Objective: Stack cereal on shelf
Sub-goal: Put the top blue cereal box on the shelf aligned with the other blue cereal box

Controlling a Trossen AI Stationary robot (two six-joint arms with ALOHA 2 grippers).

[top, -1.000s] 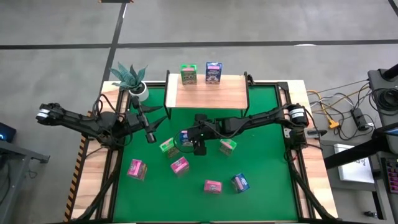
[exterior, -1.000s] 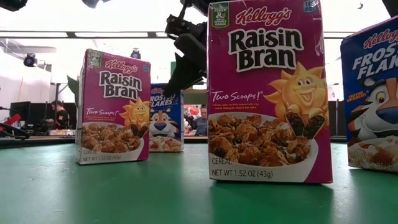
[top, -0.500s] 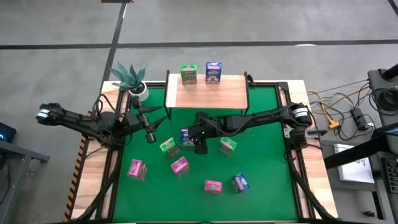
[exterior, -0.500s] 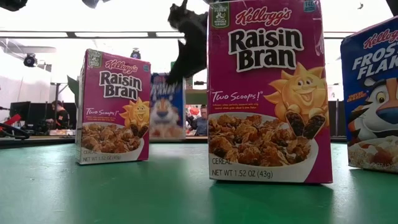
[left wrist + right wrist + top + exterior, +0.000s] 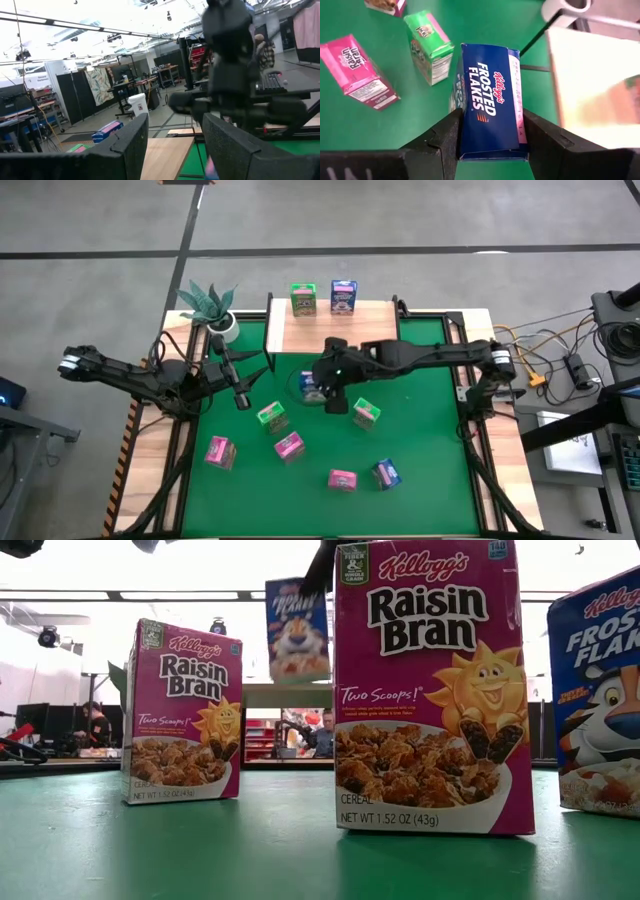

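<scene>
Blue cardboard is being squeezed between the two dark fingers of the right gripper [image 5: 490, 145]: a blue Frosted Flakes box [image 5: 492, 112] is being held there, with one finger pressed on each side. In the high view this held box [image 5: 312, 385] is being carried over the green table [image 5: 430, 470], just in front of the shelf [image 5: 333, 330] and near the shelf's front edge. In the low view the box [image 5: 298, 628] is seen up in the air, well above the table top.

Two boxes are being kept on the wooden shelf, along its back edge: a green box [image 5: 303, 299] and a second blue box [image 5: 343, 296], side by side.

Six more boxes are being left on the table. A green one [image 5: 270, 416] and another green one [image 5: 366, 413] are sitting near the middle, on either side of the gripper. A pink box [image 5: 289, 445] is close by the first green one. Another pink box [image 5: 219, 451] is nearer the left edge. A third pink box [image 5: 342, 479] and a third blue box [image 5: 386, 473] are sitting close together near the front edge.

The left gripper [image 5: 241, 399] is being held still over the left side of the table, near a small potted plant [image 5: 208, 305] at the back left corner. Its fingers [image 5: 125, 150] are being kept apart, with nothing between them.
</scene>
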